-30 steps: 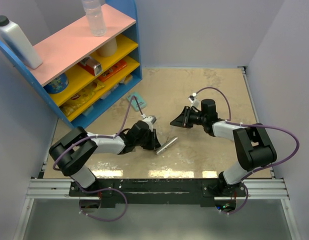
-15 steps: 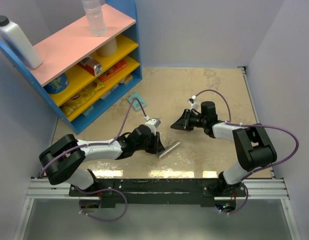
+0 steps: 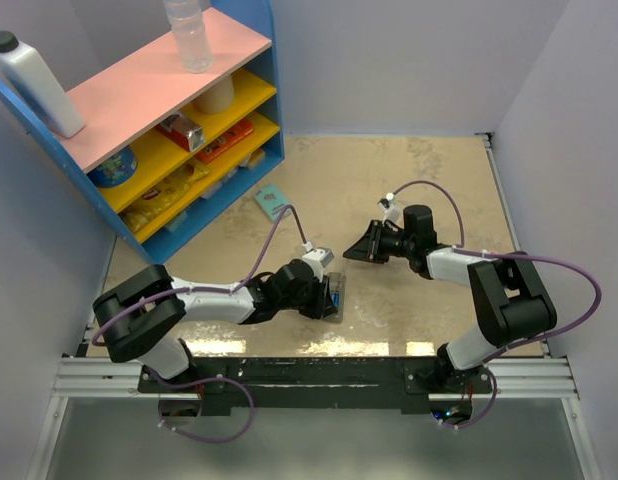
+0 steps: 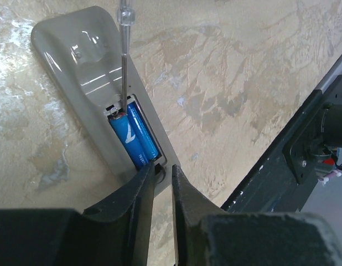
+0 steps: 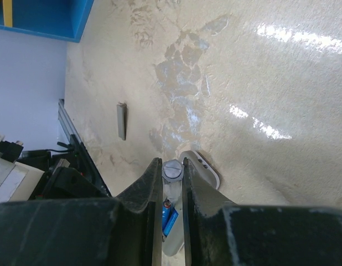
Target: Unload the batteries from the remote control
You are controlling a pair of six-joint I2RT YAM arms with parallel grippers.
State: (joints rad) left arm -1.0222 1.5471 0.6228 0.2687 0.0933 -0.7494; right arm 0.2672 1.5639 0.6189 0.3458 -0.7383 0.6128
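The left tool (image 4: pixel 161 172) is at the near end of the remote control (image 4: pixel 77 50); the right tool (image 5: pixel 171 164) pinches a clear-handled screwdriver (image 4: pixel 124 72), its tip at the exposed blue batteries (image 4: pixel 135 136).

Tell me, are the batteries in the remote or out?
In. Both blue batteries lie side by side in the open compartment of the remote control.

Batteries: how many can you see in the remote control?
2: one battery and the other battery lie side by side in the remote control's open compartment; no others show.
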